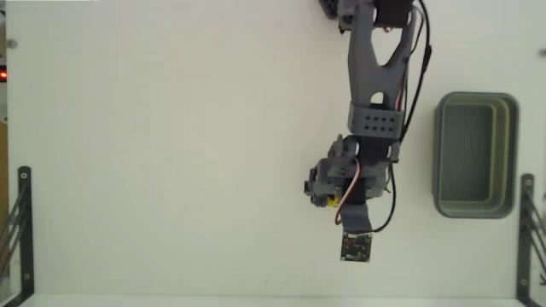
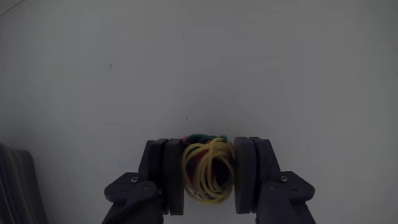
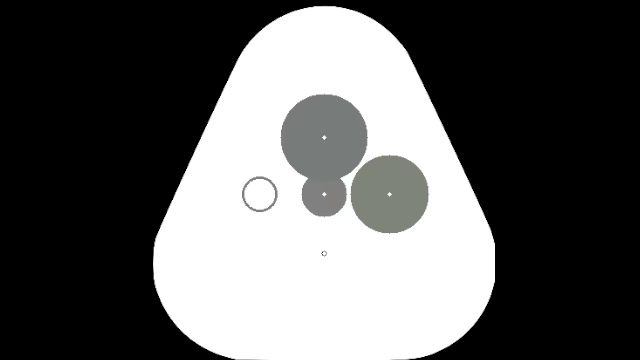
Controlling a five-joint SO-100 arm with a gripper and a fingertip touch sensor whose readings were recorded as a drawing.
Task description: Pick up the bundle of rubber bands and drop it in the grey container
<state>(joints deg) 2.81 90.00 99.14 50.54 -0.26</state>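
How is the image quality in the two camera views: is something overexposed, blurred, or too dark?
Fixed view: the white table is washed out, slightly soft, with hardly any shadows; the container reads clearly. Wrist view: dimmer, even grey light; the bands are sharp, the gripper fingers dark.

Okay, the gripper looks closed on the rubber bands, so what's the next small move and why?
Probably lift straight up a little. In the wrist view the gripper is shut on the bundle of rubber bands, and in the fixed view the grey container sits well off to the right, so clearing the table first seems sensible before swinging over.
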